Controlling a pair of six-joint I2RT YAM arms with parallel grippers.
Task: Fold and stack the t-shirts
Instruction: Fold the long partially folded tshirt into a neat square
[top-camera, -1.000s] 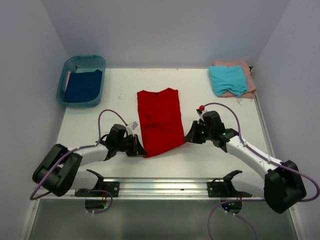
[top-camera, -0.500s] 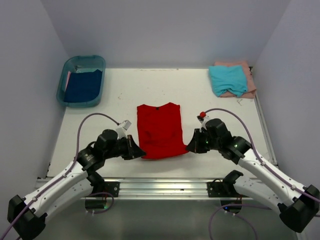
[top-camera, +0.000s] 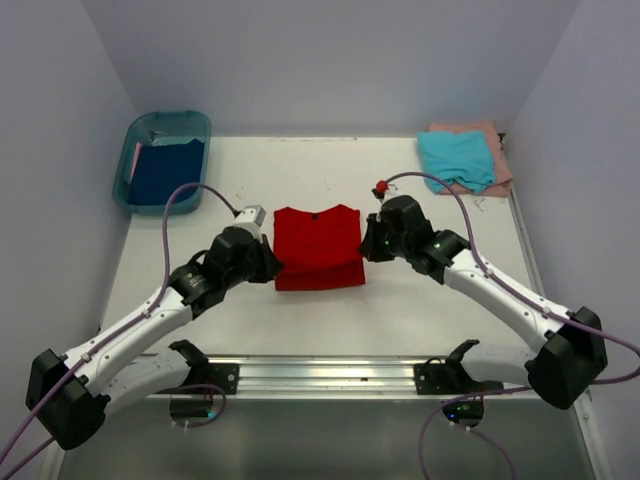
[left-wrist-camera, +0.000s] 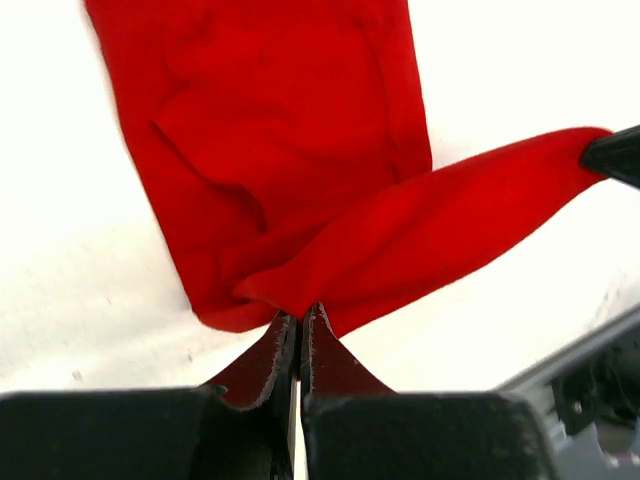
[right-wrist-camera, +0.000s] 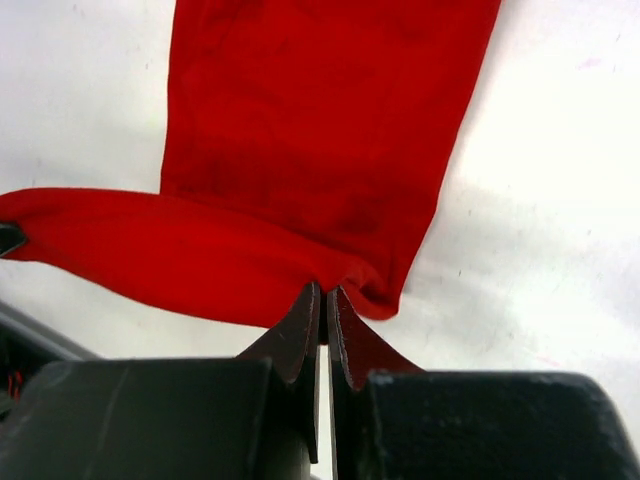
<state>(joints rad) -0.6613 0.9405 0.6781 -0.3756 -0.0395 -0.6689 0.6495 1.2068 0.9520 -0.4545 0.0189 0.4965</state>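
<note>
1. My left gripper (left-wrist-camera: 298, 312) and right gripper (right-wrist-camera: 322, 292) are both pinched tight on the hem of the red t-shirt (top-camera: 318, 245), mid-fold, right of the tub (top-camera: 127, 172)
2. Next, I judge: lower the hem onto the shirt, then release

Centre t-shirt (top-camera: 318, 250) on table (top-camera: 420, 300); tub (top-camera: 172, 117) far left holding another t-shirt (top-camera: 165, 175); stacked pair (top-camera: 457, 158) far right.

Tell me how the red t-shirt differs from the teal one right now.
The red t-shirt lies mid-table, while the teal t-shirt sits at the far right corner. Red is pinched by the left tool and right tool, its near edge lifted; teal is untouched, resting on the pink t-shirt. Both are plain cloth.
</note>
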